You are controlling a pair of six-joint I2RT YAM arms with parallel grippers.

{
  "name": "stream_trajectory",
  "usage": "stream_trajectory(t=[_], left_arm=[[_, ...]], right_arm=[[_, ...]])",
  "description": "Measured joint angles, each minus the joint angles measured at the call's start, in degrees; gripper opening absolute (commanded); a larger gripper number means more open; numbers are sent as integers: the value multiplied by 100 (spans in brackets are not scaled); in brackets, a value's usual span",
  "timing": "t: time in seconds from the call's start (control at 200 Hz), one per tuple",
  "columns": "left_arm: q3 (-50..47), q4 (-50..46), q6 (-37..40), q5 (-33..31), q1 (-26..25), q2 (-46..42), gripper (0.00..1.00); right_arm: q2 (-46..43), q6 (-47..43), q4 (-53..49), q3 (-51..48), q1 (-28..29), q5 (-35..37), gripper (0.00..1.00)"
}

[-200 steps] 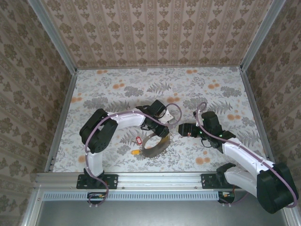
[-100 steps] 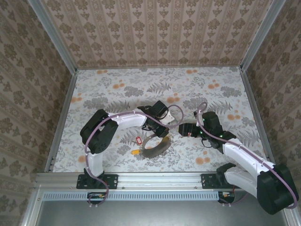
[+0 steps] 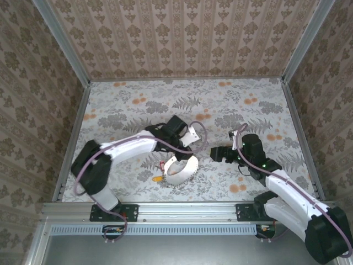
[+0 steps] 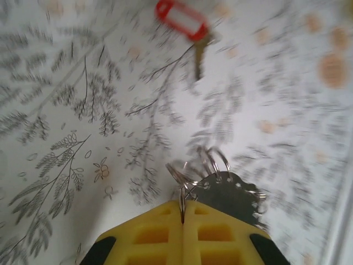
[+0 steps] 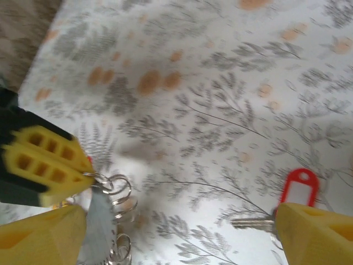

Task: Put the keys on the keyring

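Left gripper (image 4: 182,214): jaws closed, pinching the keyring (image 4: 212,164) by a wire coil. Right gripper (image 5: 176,221): jaws spread wide, holding nothing. Red-headed key (image 4: 182,19): flat on floral table (image 4: 66,110), 8 o'clock from left gripper, apart from keyring.

The counter (image 3: 132,110) wears a white cover printed with grey ferns and small orange blossoms. Walls (image 3: 187,38) papered in beige-brown damask stripes close it in on three sides. An aluminium rail (image 3: 182,208) runs along the near edge, with a slotted strip (image 3: 182,229) just below it.
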Motion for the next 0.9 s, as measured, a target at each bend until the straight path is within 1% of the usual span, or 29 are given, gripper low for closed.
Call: stream_trajectory(t=[0.045, 0.11, 0.155, 0.235, 0.31, 0.37, 0.425, 0.49, 0.58, 0.665, 0.755, 0.9], left_arm=[[-111, 11, 136, 240, 79, -501, 0], [-188, 15, 306, 584, 192, -1154, 0], [-190, 20, 400, 817, 271, -1478, 0], [-133, -37, 562, 1263, 413, -1860, 0], [-35, -125, 699, 1613, 522, -1982, 0], [50, -256, 817, 1843, 584, -2017, 0], [111, -374, 935, 2009, 619, -2033, 0], [175, -503, 1058, 2168, 667, -2063, 0], [184, -610, 1161, 2306, 752, -2164, 0], [188, -651, 1226, 2413, 846, -2275, 0], [225, -667, 1257, 2509, 894, -2345, 0], [260, -612, 1257, 2662, 896, -2411, 0]], right_arm=[[-210, -44, 131, -13, 0, -238, 86], [-492, -122, 391, -11, 4, -590, 79], [-647, -129, 568, 7, 42, -789, 73], [-752, -151, 793, 195, 219, -1091, 66], [-658, -269, 857, 588, 546, -1318, 57], [-514, -422, 837, 1043, 866, -1486, 48], [-361, -625, 787, 1486, 1093, -1598, 42], [-223, -811, 765, 1902, 1248, -1692, 39], [-85, -994, 756, 2192, 1351, -1711, 38], [111, -1182, 680, 2304, 1467, -1711, 34], [369, -1397, 483, 2363, 1646, -1692, 25], [566, -1703, 144, 2385, 1976, -1598, 19]])
